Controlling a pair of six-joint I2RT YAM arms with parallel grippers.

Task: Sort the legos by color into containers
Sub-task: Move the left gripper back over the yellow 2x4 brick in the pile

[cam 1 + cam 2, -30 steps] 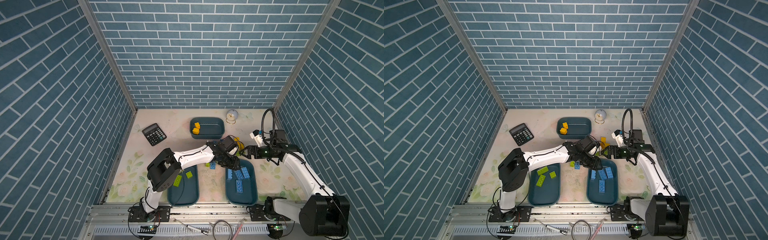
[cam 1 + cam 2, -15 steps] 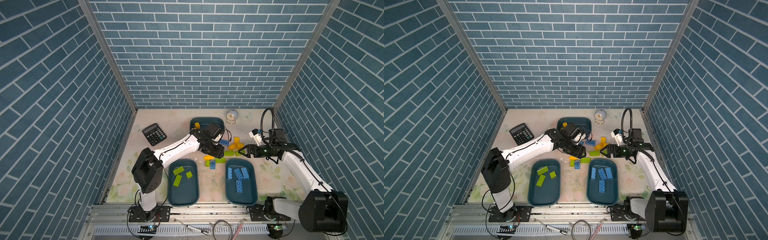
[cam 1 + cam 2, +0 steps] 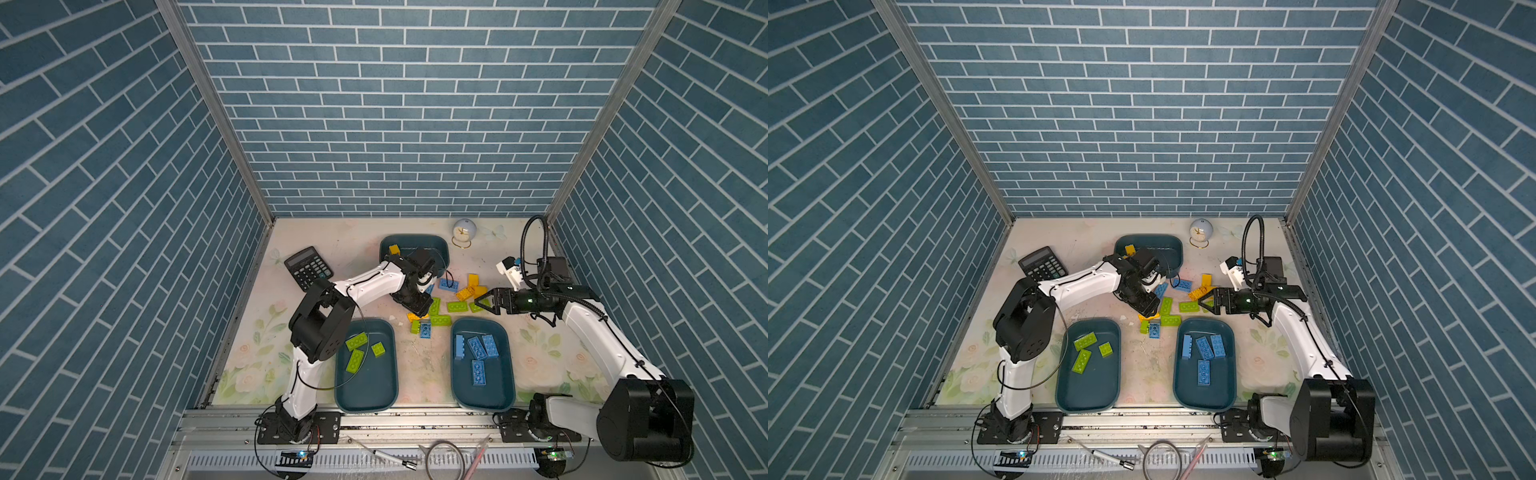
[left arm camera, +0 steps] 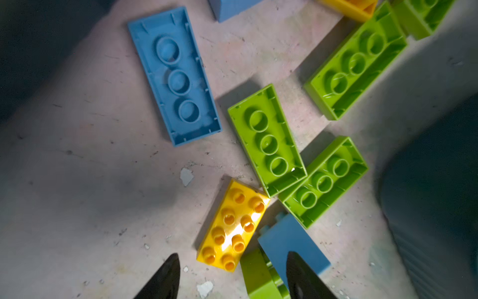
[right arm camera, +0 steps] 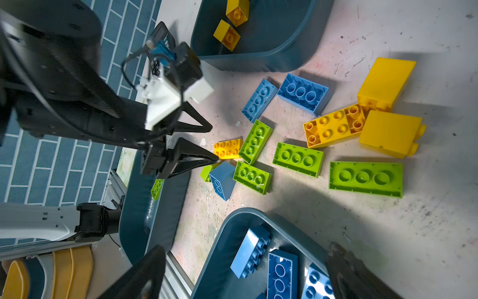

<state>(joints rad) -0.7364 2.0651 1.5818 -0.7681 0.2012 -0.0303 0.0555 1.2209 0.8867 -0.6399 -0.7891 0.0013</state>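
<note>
Loose legos in green (image 3: 457,306), blue (image 3: 449,284) and yellow (image 3: 469,286) lie in a pile mid-table between three teal containers. The back container (image 3: 436,245) holds two yellow bricks. The front left one (image 3: 365,390) holds green bricks, and the front right one (image 3: 482,399) holds blue bricks. My left gripper (image 3: 419,309) hangs open over the pile's left end. In the left wrist view its gripper (image 4: 234,274) has a yellow brick (image 4: 232,225) just ahead of the tips and a blue brick (image 4: 289,240) beside it. My right gripper (image 3: 484,301) is open and empty at the pile's right end.
A black calculator (image 3: 308,268) lies at the back left. A small round ornament (image 3: 463,232) stands at the back, right of the back tub. The front tubs sit close to the table's front rail. Blue brick walls close in both sides.
My left gripper has swung left from beside the blue tub, passed near the back tub, and come down over the pile's left end with wider jaws. The right arm has barely moved.
</note>
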